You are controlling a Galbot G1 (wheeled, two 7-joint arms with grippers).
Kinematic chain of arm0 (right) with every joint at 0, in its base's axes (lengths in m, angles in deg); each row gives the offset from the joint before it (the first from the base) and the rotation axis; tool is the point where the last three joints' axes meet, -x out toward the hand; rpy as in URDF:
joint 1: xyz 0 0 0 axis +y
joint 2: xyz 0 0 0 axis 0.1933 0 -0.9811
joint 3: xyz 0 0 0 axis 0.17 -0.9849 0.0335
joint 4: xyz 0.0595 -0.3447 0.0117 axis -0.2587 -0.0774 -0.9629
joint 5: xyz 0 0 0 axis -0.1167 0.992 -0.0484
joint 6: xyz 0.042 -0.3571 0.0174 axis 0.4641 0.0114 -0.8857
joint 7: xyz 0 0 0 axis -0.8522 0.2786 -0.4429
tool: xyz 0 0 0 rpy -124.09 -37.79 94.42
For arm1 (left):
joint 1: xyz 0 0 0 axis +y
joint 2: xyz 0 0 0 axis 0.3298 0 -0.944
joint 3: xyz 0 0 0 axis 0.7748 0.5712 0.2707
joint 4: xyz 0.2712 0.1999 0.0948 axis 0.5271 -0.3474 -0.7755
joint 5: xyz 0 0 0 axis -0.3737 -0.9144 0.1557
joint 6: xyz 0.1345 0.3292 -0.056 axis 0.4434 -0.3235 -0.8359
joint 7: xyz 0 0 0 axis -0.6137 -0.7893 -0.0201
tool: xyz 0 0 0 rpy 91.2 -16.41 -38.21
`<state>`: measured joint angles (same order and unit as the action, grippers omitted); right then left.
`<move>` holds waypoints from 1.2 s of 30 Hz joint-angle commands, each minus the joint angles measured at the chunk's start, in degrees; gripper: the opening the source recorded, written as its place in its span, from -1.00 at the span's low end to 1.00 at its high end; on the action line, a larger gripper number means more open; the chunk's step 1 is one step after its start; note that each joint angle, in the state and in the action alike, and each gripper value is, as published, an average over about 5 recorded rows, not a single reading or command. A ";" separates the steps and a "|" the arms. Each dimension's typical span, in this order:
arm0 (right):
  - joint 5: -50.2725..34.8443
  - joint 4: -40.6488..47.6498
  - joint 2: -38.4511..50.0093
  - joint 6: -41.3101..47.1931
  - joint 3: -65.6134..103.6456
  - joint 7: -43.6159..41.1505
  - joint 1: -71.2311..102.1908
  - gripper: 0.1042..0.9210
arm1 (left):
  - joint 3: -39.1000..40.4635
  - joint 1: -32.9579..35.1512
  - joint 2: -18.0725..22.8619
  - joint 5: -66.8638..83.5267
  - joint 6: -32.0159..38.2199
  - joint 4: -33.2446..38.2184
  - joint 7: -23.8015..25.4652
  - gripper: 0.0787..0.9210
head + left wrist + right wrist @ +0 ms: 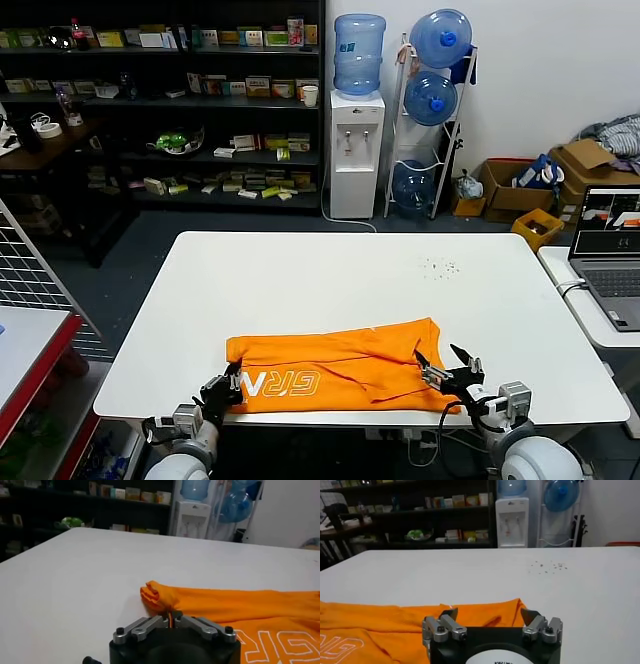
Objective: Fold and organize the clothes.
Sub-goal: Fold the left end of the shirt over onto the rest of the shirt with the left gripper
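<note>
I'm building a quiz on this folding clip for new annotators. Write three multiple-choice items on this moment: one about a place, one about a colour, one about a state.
1. Where does the T-shirt lie on the white table?
A. along the edge nearest the robot
B. by the far edge
C. hanging off the side

2. What colour is the lettering on the shirt?
A. black
B. white
C. blue

3. How do the two grippers stand?
A. both open
B. both shut
C. left gripper shut on the shirt's edge, right gripper open

Answers:
1 A, the head view shows it spread along the near edge.
2 B, the letters read white on orange.
3 C, the left wrist view shows orange cloth pinched between closed fingers; the right wrist view shows fingers spread wide above the cloth.
</note>
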<state>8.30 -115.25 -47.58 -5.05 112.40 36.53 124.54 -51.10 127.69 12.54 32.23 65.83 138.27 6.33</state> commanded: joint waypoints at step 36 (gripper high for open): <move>2.35 1.20 -4.73 -0.72 -3.37 0.66 -3.50 0.76 | -6.50 3.87 -20.64 25.97 -14.52 21.80 -13.04 -0.90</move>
<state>9.92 -113.85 -51.27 -5.92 109.07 37.00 120.88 -67.77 135.52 -14.36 45.44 57.86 148.59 1.46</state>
